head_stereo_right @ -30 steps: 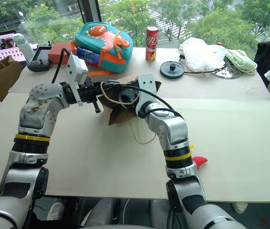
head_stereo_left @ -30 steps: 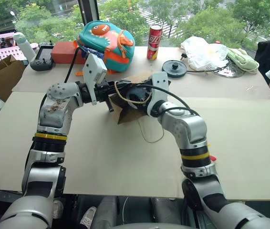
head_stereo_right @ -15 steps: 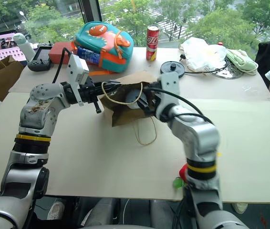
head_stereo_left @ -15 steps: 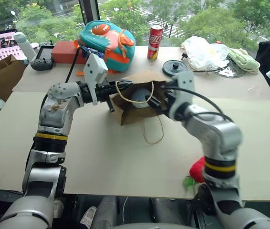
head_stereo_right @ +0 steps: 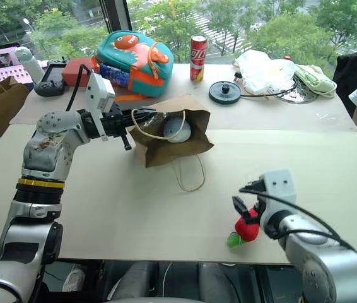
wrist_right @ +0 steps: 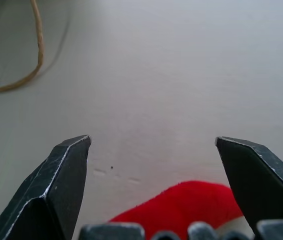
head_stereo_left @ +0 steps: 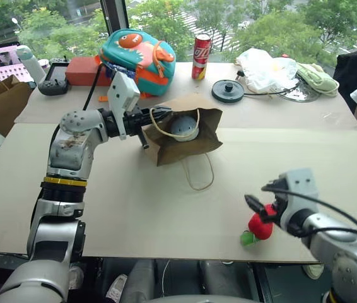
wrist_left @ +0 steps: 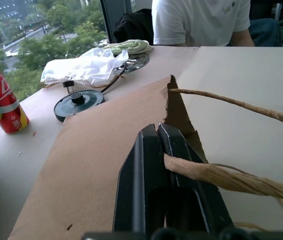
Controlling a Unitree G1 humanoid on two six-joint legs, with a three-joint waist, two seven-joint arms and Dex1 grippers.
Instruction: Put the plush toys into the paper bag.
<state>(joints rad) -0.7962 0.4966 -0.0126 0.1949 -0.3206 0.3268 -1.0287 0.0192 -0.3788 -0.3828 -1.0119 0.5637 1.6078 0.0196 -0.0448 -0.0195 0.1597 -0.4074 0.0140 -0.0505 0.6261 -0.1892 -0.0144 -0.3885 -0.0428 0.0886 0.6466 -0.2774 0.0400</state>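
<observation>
Pulled the right claw out of the paper bag, back over the red chilli toy at the desk edge.

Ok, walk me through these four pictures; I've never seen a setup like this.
This is a two-armed humanoid robot at a table. Two pictures come from cameras on its head, looking down over its arms; the other two come from a camera on each wrist. The left gripper is shut on the cord handle of the brown paper bag, holding it open. A grey-blue plush toy lies inside. The right gripper is open just above the red chilli toy at the table's near edge. A backpack and soda can stand behind.
</observation>
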